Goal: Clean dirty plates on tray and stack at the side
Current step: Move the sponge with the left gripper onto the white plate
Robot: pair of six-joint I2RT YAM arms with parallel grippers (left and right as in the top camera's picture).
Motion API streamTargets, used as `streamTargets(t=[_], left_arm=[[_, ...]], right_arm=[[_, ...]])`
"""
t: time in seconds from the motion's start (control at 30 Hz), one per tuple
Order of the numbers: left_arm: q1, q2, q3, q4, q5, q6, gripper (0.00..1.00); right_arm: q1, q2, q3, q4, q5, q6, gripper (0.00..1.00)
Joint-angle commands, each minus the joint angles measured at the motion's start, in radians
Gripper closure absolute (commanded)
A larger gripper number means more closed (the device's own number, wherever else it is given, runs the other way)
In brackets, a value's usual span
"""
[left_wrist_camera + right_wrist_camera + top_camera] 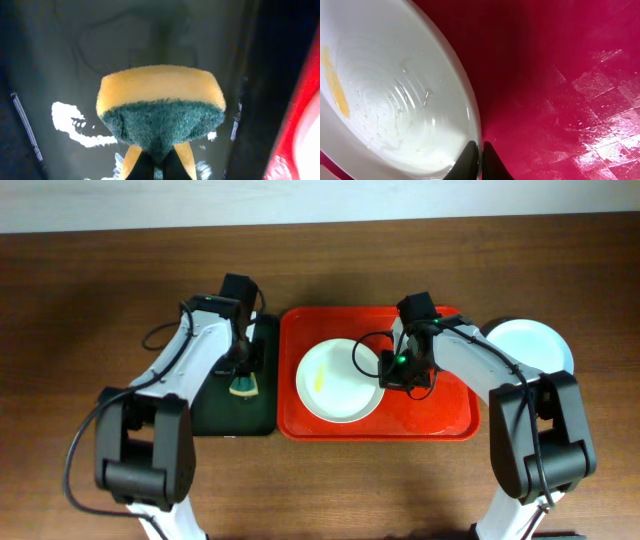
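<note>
The right hand (476, 161) is closed tight on the rim of the yellow-smeared white plate (395, 100), which is spread to its left on the red tray (560, 75). A sponge (160, 100) is pinched in the closed left hand (155, 167), above the dark tray (75, 60). A second plate (530, 345), on the counter (80, 300) to the right hand's right, is partly hidden by the arm (500, 375).

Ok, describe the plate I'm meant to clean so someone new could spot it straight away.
Find the red tray in the middle of the table. The white plate lies in its left half, the only plate on it, with the right gripper pinching its right rim. Unlike the pale blue plate off the tray to the right, it bears a yellow smear.
</note>
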Motion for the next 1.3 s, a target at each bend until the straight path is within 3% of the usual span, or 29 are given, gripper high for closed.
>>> streamTargets(t=[0.0,0.23,0.63,0.77,0.87,1.27], left_arm=[[0.003,0.044,-0.025,0.028,-0.014,-0.002,1.00],[0.003,0.070,-0.026,0.096,-0.013,-0.002,1.00],[0.011,-0.060,0.066,0.057,-0.014,-0.002,1.00],[0.014,-0.069,0.148,-0.024,-0.014,-0.002,1.00],[0.014,-0.069,0.211,-0.097,-0.013,-0.002,1.00],[-0.018,-0.069,0.227,-0.108,0.193,-0.003,1.00]], right_arm=[[0.006,-0.013,-0.008,0.000,0.006,0.005,0.93],[0.006,-0.013,-0.008,0.000,0.006,0.005,0.92],[0.006,-0.013,-0.008,0.000,0.006,0.005,0.86],[0.006,-0.013,-0.008,0.000,0.006,0.005,0.84],[0.006,-0.013,-0.008,0.000,0.005,0.009,0.96],[0.006,-0.013,-0.008,0.004,-0.021,0.024,0.96]])
